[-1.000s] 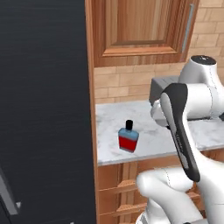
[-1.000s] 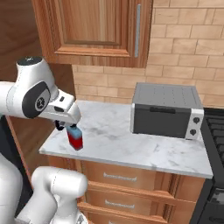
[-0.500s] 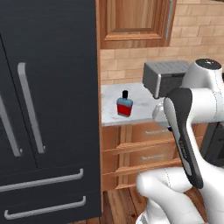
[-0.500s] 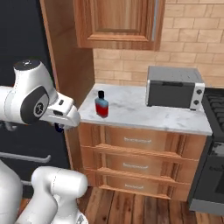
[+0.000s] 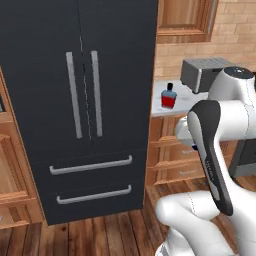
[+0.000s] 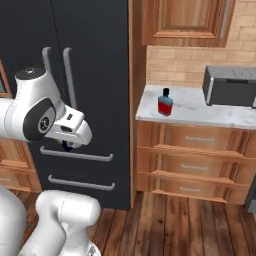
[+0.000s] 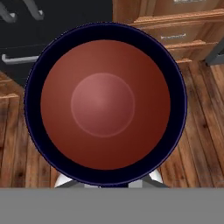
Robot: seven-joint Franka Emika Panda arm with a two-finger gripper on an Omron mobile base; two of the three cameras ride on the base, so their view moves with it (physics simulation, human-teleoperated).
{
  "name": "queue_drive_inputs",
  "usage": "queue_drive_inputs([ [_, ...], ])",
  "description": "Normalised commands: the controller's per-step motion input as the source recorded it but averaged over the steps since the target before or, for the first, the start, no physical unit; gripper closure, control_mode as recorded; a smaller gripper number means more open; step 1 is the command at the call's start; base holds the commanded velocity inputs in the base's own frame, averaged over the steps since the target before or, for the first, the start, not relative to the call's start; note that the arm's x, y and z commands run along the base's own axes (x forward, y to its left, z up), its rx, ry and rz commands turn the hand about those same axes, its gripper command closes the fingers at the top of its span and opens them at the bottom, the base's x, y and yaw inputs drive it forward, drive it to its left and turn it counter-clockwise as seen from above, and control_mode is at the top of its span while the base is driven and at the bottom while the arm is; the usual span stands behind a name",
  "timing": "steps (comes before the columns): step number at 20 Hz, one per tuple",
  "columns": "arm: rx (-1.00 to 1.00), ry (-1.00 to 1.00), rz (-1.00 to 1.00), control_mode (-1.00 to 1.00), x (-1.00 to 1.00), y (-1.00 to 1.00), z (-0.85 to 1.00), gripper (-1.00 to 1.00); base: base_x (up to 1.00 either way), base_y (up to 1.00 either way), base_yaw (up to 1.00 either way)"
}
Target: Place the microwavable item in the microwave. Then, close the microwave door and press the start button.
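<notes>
My base now faces the black refrigerator [image 5: 80, 100], with the counter [image 6: 200, 107] and bottle [image 6: 165, 102] swung to two o'clock since the earlier frame. The cup [image 7: 105, 103] sits clamped in my gripper [image 6: 69, 145], at centre in the hand view. Risk, as I judge it: driving jolts could loosen the cup.

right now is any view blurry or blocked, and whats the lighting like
Hand view: the cup, seen from straight above, blocks most of the picture, with a soft sheen on its red floor. Left base view: the white arm covers the right side. Right base view: even light, slightly soft, no glare.
</notes>
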Motion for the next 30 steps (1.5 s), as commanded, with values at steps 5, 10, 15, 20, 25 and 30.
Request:
queue_drive_inputs([
  [5, 0.0, 0.0, 0.0, 1.0, 0.0, 0.0, 0.0, 1.0, -0.61, 1.0, -0.01],
  [10, 0.0, 0.0, 0.0, 1.0, 0.0, 0.0, 0.0, 1.0, -0.11, 1.0, 0.0],
  [15, 0.0, 0.0, 0.0, 1.0, 0.0, 0.0, 0.0, 1.0, 0.08, 1.0, 0.0],
  [20, 0.0, 0.0, 0.0, 1.0, 0.0, 0.0, 0.0, 1.0, 0.28, 1.0, 0.0],
  [25, 0.0, 0.0, 0.0, 1.0, 0.0, 0.0, 0.0, 1.0, 0.48, 1.0, 0.0],
  [30, 0.0, 0.0, 0.0, 1.0, 0.0, 0.0, 0.0, 1.0, 0.78, 0.55, -0.01],
])
